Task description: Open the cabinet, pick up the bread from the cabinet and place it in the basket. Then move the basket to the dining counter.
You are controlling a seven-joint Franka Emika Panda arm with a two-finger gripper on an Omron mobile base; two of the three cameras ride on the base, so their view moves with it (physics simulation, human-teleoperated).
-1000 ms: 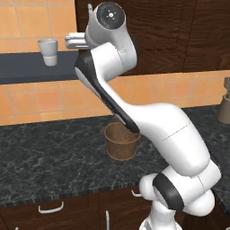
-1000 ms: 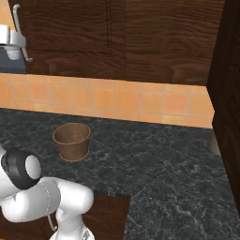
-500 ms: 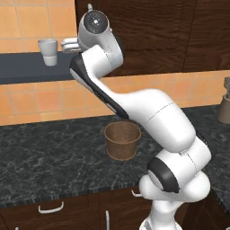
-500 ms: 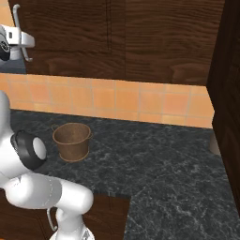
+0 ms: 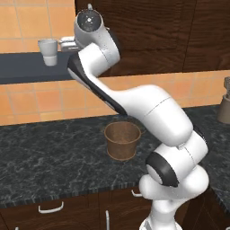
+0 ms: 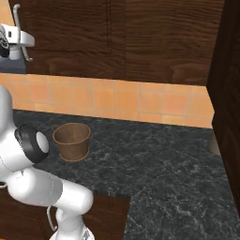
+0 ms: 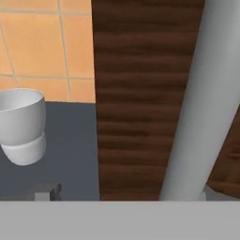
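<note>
The cabinet (image 6: 117,37) is dark brown wood on the wall, and its door is closed. My gripper (image 6: 27,41) is raised to the door's left edge, at the long silver handle (image 6: 18,18). In the hand view the handle (image 7: 197,103) runs up between my open fingertips, close to the right one, and the gripper (image 7: 126,193) holds nothing. The hand (image 5: 67,43) also appears beside the cabinet (image 5: 148,31) in the left base view. The brown woven basket (image 5: 122,140) stands empty on the black countertop below, also seen as the basket (image 6: 71,140). The bread is hidden and the dining counter is out of view.
A white cup (image 5: 47,52) stands on a dark shelf left of the cabinet, near my hand; the cup (image 7: 21,124) is left of the handle. Black marbled countertop (image 6: 159,168) stretches right to a tall dark panel (image 6: 229,93). Drawers (image 5: 49,209) sit below.
The arm's elbow and shoulder have swung round while the hand stayed up by the handle, shifting only slightly. The jaws remain open. The basket has not moved.
</note>
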